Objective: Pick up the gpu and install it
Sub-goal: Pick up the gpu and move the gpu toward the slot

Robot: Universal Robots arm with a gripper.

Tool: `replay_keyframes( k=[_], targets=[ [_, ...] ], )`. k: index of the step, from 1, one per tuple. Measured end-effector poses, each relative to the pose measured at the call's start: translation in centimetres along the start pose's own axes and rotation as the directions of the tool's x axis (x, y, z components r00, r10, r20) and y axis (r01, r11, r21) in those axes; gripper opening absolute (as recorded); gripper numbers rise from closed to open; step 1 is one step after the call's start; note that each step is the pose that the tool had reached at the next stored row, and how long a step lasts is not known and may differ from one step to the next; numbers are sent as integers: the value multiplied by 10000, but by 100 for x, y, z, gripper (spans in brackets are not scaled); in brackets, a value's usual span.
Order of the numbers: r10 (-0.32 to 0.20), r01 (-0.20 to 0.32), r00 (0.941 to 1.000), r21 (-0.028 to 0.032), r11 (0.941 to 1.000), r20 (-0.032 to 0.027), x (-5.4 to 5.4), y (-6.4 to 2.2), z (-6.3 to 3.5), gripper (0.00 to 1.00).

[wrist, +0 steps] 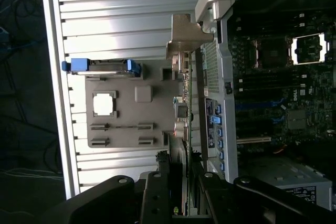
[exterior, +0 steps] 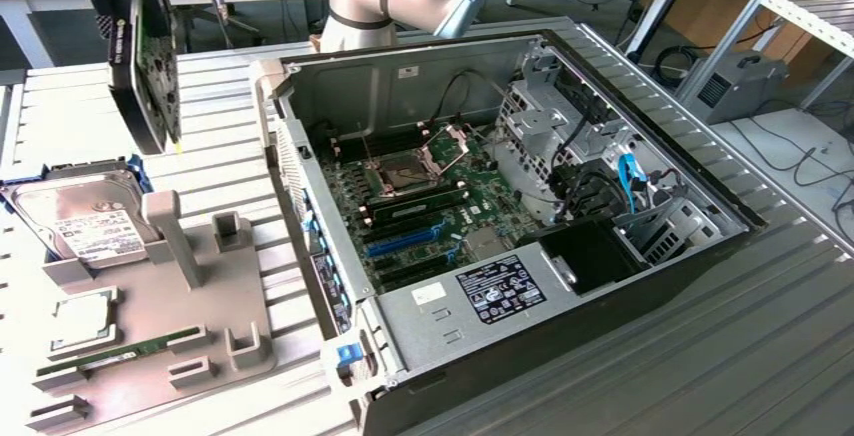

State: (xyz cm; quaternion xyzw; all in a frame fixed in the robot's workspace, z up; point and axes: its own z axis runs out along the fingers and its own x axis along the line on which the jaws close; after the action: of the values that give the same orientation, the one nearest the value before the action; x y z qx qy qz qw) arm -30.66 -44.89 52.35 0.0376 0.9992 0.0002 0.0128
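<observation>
The largest thing I see is the slatted aluminium bench (exterior: 227,106). On it lies the open black-and-grey metal computer case (exterior: 694,181), on its side, with its green motherboard (exterior: 441,196) facing up and the blue expansion slots (exterior: 400,241) toward its near left corner. My worry from here is that case. The card hangs from a narrow grip at one end, so I judge that any jolt could make it swing or slide in the grip. A tilted approach could catch the bracket on the case's rear wall or scrape the board beside a slot. At the exterior view's left sits the grey moulded parts tray (exterior: 200,306), with a silver hard drive with a white label (exterior: 87,221) at its far end. The gpu (exterior: 144,66), a thin flat dark expansion card, hangs upright over the bench at the far left, beyond the tray and left of the case. The black hand (wrist: 181,184) is pinching the gpu (wrist: 184,111) by one end. The card runs straight away from the hand, edge-on, with its silver metal bracket (wrist: 186,35) at the far end.
</observation>
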Motion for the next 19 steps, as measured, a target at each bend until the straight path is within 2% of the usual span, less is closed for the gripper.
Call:
replay_keyframes(
  k=[19],
  targets=[
    [0, 0, 10000, 0, 10000, 0, -4, 0, -162, 26]
  ],
)
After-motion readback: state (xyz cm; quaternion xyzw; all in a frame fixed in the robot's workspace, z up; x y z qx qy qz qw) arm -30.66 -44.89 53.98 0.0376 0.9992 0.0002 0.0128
